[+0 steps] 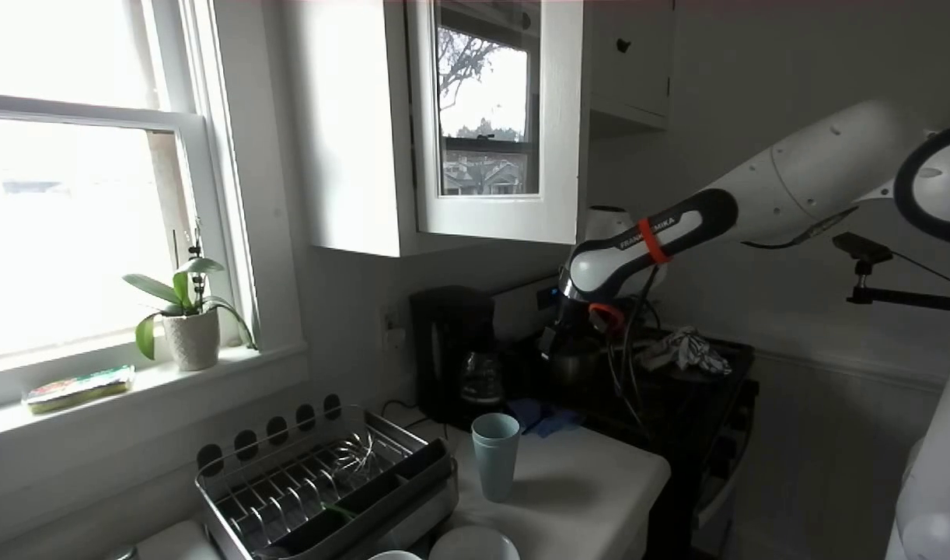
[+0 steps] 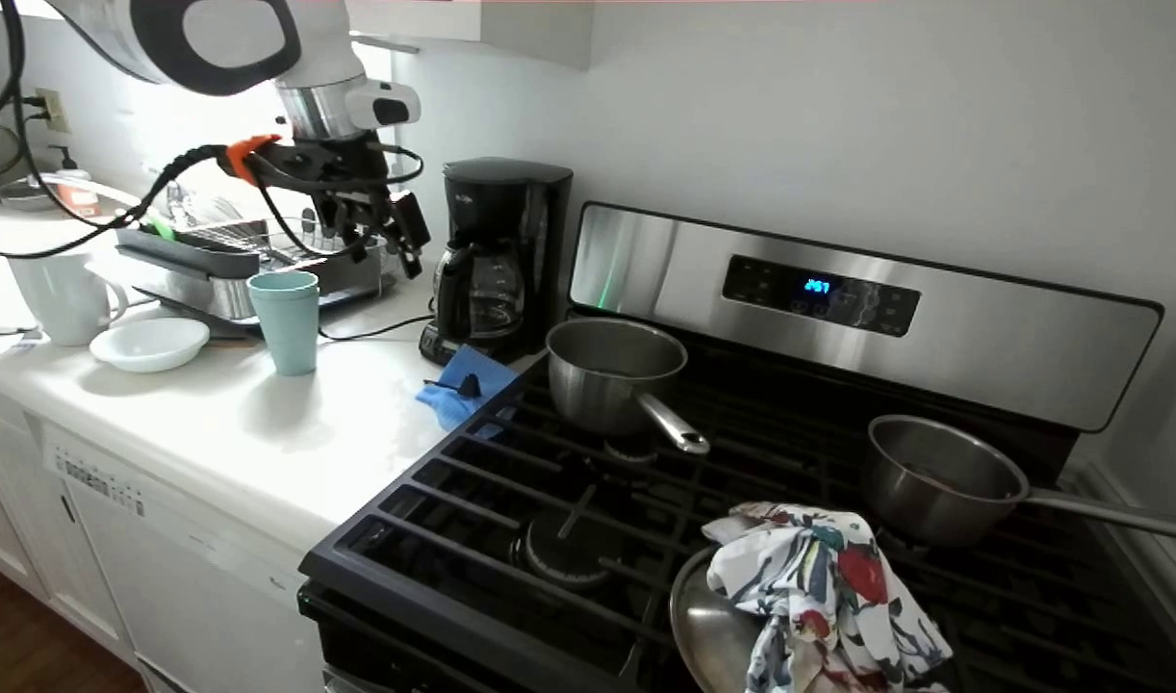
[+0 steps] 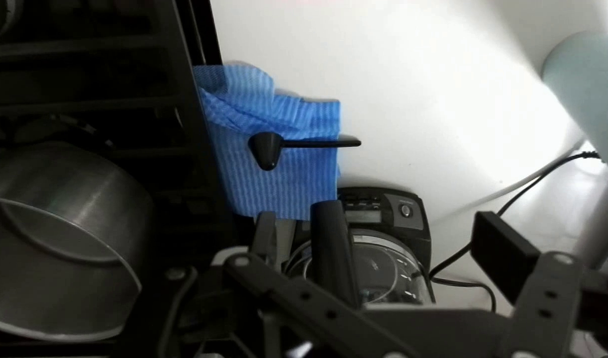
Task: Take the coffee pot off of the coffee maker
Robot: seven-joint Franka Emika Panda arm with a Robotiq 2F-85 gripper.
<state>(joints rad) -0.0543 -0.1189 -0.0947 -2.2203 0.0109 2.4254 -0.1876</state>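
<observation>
Where white counter (image 2: 357,423) spans an exterior view's left, the gripper (image 2: 386,258) gapes, holding nothing; next, the coffee pot (image 2: 497,294) sits in the coffee maker (image 2: 497,197); then a steel-backed stove (image 2: 636,260) shows blurred blue digits (image 2: 817,286). “FRANK…EMIKA” marks the arm (image 1: 817,171).

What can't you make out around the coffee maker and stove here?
Part of the coffee pot: hidden by the end effector in the wrist view.
Markings on the coffee maker: too small to read in the wrist view.
Handle tip of the saucepan farther from the coffee maker: past the right edge in an exterior view.
Much of the round metal piece: hidden by the floral cloth in an exterior view.
</observation>
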